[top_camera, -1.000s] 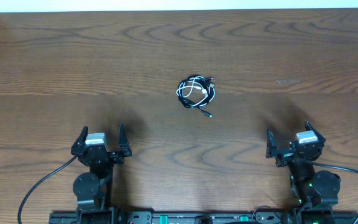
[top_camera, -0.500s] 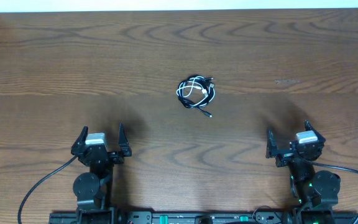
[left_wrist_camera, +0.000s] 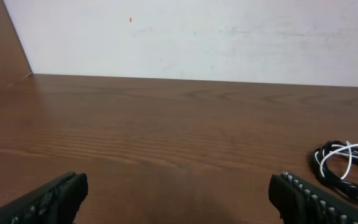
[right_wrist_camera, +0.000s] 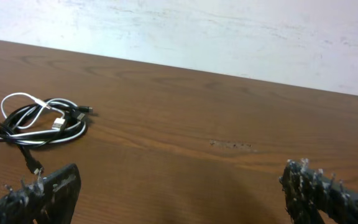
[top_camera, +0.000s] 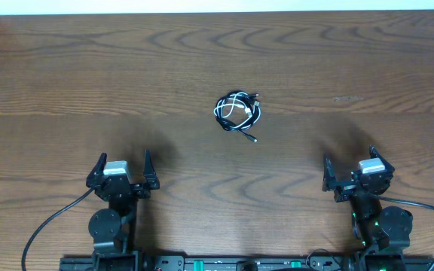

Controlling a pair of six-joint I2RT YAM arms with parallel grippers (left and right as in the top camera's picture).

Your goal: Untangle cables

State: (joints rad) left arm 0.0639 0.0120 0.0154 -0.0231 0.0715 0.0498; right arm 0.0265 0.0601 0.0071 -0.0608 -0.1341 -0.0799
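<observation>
The cables [top_camera: 238,112] lie bundled (black wound with white) on the wooden counter [top_camera: 202,60]; left jaws and right jaws stand released, well apart from them.

The desk [top_camera: 66,75] is dark brown wood grain, smooth with a dull sheen. The black cable [right_wrist_camera: 28,154] and white cable [right_wrist_camera: 17,95] have smooth, plastic-looking sheaths. Matt black pads [right_wrist_camera: 316,186] on the right gripper [right_wrist_camera: 179,180] look studded, and those [left_wrist_camera: 303,193] on the left gripper [left_wrist_camera: 179,186] look ribbed.

the table [top_camera: 89,75] lies bare from the left gripper [top_camera: 122,168] and right gripper [top_camera: 350,167] up to the cables [top_camera: 238,112], the only thing on it, and a wall [left_wrist_camera: 229,37] bounds its far edge.
</observation>
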